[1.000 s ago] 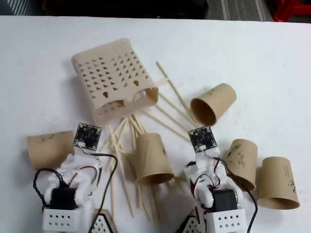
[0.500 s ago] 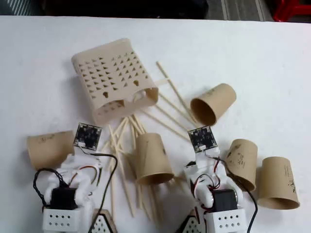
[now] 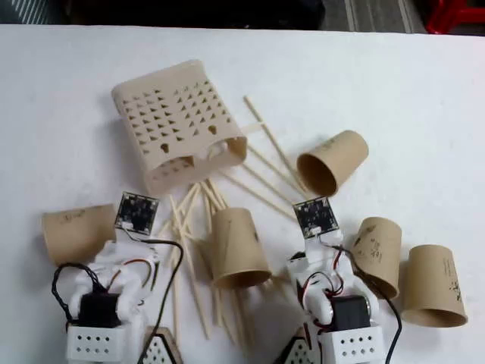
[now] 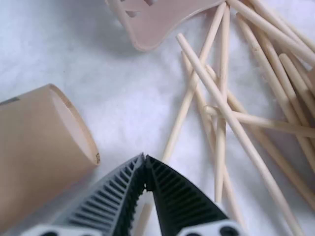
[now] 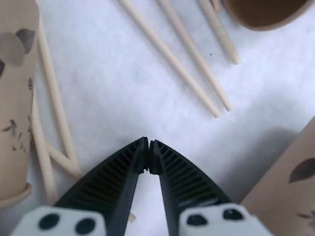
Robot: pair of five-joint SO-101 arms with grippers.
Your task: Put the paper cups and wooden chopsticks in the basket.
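Observation:
The perforated beige basket (image 3: 178, 125) lies tipped on its side at the table's back left. Several paper cups lie on their sides: one at the left (image 3: 76, 231), one in the middle (image 3: 237, 249), one farther back (image 3: 332, 161) and two at the right (image 3: 377, 254) (image 3: 433, 286). Wooden chopsticks (image 3: 193, 227) are scattered between the basket and the arms. My left gripper (image 4: 145, 169) is shut and empty beside the left cup (image 4: 34, 147), hovering over a chopstick (image 4: 192, 93). My right gripper (image 5: 147, 147) is shut and empty over bare table, between chopsticks (image 5: 177, 64) and cups (image 5: 15, 98) (image 5: 290, 182).
Both arm bases (image 3: 95, 334) (image 3: 345, 334) stand at the table's front edge. The white tabletop (image 3: 394, 83) is bare at the back right. A corner of the basket (image 4: 157, 19) lies ahead of the left gripper. Another cup's rim (image 5: 261, 12) lies beyond the right gripper.

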